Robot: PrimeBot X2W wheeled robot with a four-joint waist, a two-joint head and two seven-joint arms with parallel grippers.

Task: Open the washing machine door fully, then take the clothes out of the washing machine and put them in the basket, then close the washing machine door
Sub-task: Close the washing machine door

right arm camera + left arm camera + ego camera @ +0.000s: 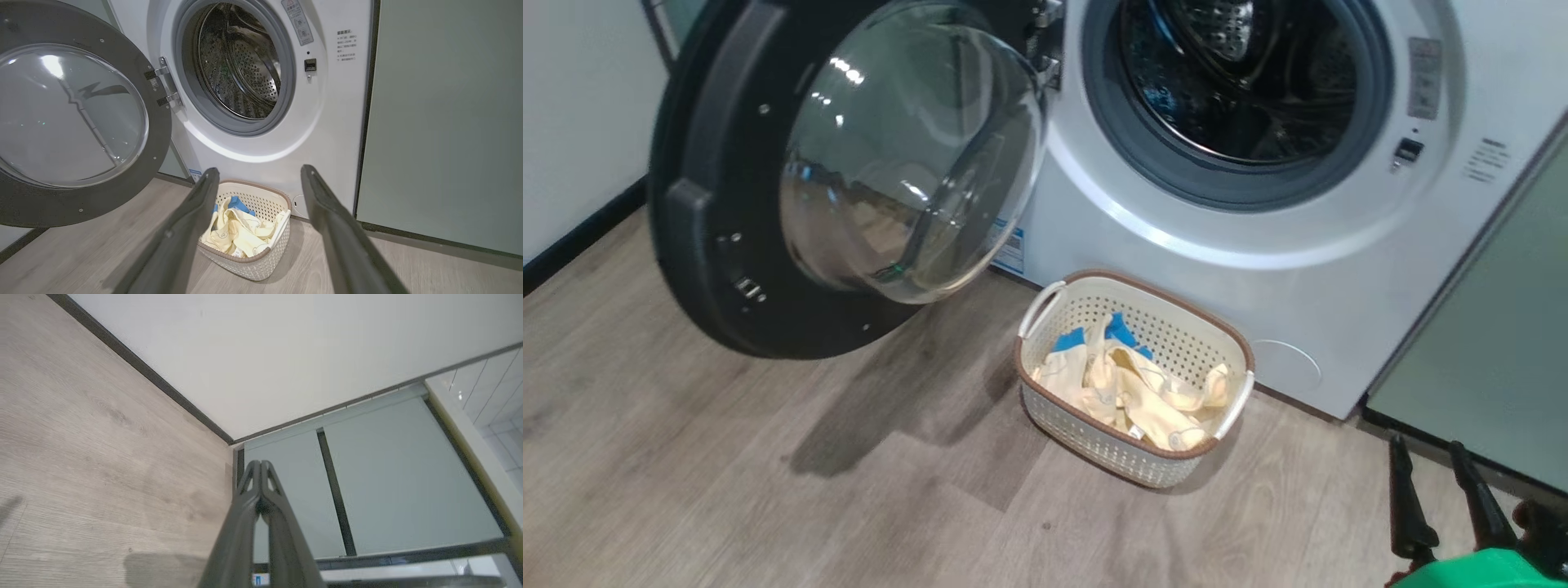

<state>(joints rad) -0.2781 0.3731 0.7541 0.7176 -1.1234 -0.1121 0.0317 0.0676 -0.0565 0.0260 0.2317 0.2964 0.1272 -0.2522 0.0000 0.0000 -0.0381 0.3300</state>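
While the washing machine door [849, 180] hangs open, clothes [1131, 392] heaped in the basket [1094, 459], left gripper [260, 465] pinched shut, empty, right gripper [259, 169] spread wide, empty.

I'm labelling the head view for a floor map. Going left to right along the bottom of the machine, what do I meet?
washing machine door → basket holding the clothes → round flap → green cabinet panel
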